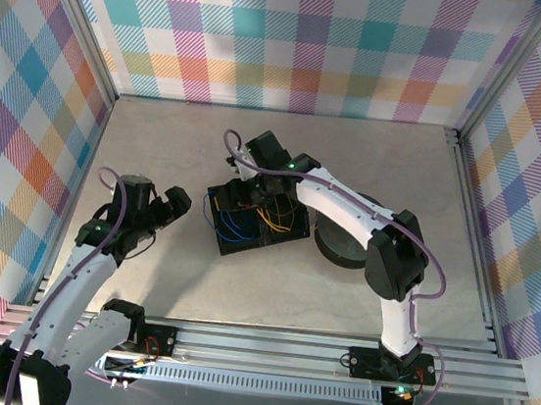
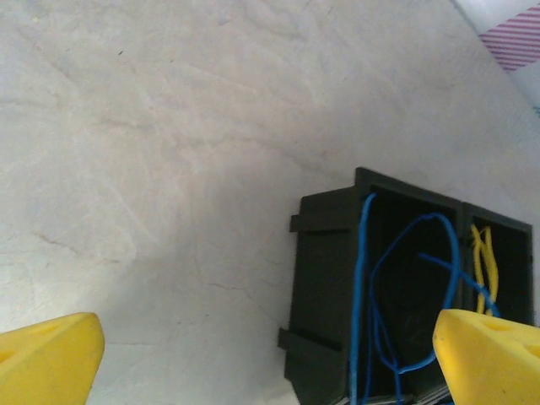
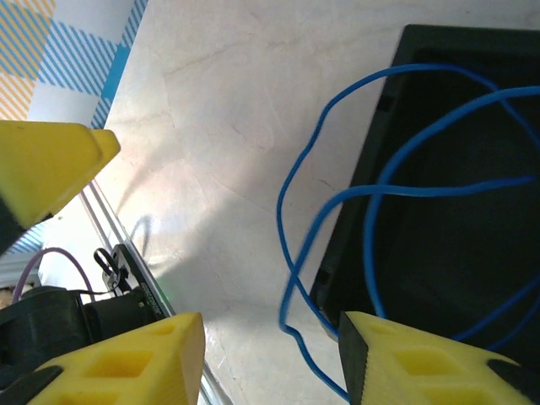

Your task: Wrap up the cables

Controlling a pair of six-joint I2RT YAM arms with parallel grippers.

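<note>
Two grippers in play, but the right gripper (image 3: 270,342) was way closer imo: it hung over the black box (image 1: 252,235) in the middle of the bench (image 1: 160,140), jaws partway apart w/ a loop of the blue cable (image 3: 291,194) running between them, not pinched afaict. Yellow cables (image 1: 273,218) lay in the same box, further right. Left gripper (image 1: 173,205) gaped wide, empty, off to the box's left.

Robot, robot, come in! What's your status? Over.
Left pincer open, empty. Right pincer open, straddling blue cable. Cable loops out over the box edge.
</note>
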